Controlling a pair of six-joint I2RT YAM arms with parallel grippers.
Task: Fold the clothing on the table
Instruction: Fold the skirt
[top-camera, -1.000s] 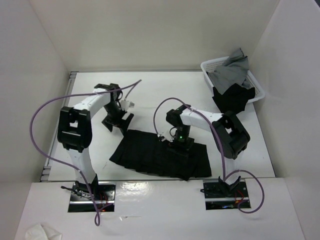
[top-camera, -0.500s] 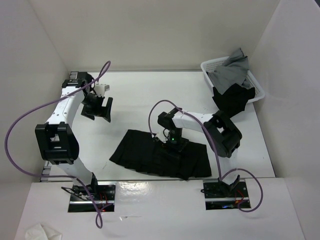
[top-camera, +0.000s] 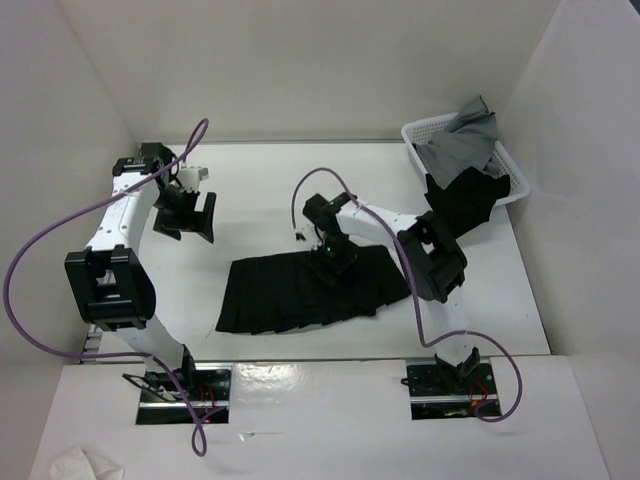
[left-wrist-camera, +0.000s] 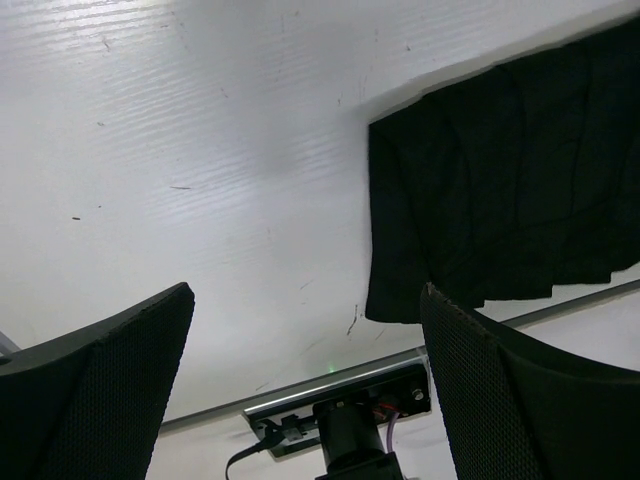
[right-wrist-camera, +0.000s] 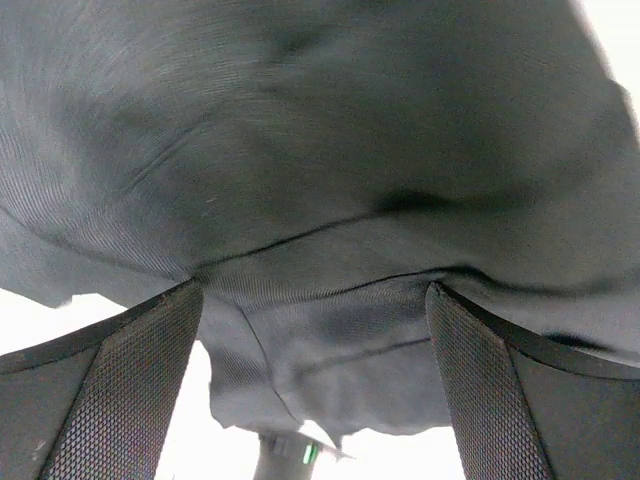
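Starting at the bottom of the overhead frame, just past the two arm bases (top-camera: 185, 385), find the clothing (top-camera: 300, 295) spread flat on the white worktop (top-camera: 270, 190), centre of frame, dark and pleated. Read its long axis as running left to right across the frame, rising a little toward the right. Moving up, meet the right claw (top-camera: 332, 258) set inside the skirt's upper edge, a little right of the skirt's middle. From its own camera, see both fingers (right-wrist-camera: 110, 380) spread wide, black fabric filling the frame beyond them, nothing pinched. Call it open, either pressing on the cloth or just over it; cannot tell which. Further up and to the left, spot the left claw (top-camera: 190, 215), likewise fully spread and gripping nothing, over bare worktop, well apart from the skirt. From its wrist camera, place the skirt's left end at the upper right of that frame; in the overhead frame, lower and to the right of the claw. Judge the right arm far the nearer, already over the skirt's body. For a fold across the long axis, expect to need the left claw brought to the skirt's left end. Farthest, upper right, note a white mesh basket (top-camera: 510, 170) holding a grey cloth (top-camera: 465, 145), with a plain black garment (top-camera: 465, 205) draped over its near rim.
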